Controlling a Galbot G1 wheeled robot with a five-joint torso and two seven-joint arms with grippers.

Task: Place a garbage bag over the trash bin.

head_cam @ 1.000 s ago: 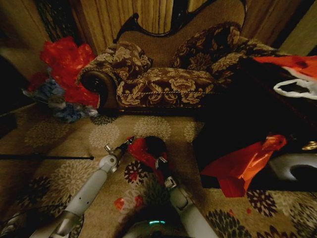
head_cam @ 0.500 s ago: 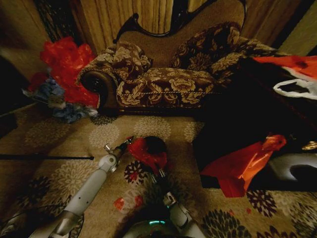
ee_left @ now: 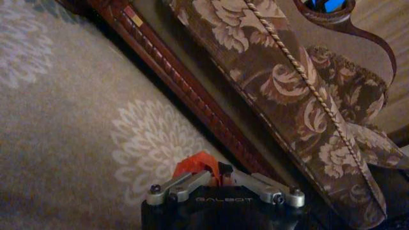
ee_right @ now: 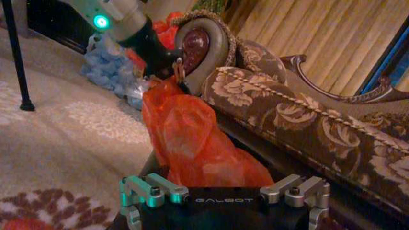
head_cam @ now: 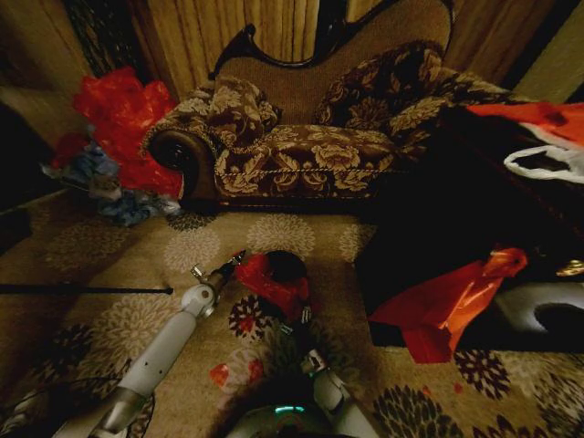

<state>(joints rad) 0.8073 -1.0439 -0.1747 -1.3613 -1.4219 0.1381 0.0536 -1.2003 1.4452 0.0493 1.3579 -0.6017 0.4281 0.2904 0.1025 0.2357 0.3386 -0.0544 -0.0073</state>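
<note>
the garbage bag [head_cam: 271, 281] is draped at the trash bin [head_cam: 288, 266] rim's 8 o'clock side, unspread; the left pincer [head_cam: 235, 262] is clamped on its edge; the right pincer [head_cam: 296, 319] is open near its lower end; the opening is left uncovered.

Red bag on the black bin

We see the crinkly red garbage bag [head_cam: 270, 281] draped partly over the rim of the small black trash bin [head_cam: 288, 265] on the carpet.

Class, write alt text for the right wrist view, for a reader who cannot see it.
A red garbage bag hangs from the left claw farther off, toward the open right claw in the foreground. Behind it stand a floral sofa and curtains, on a patterned carpet.
</note>
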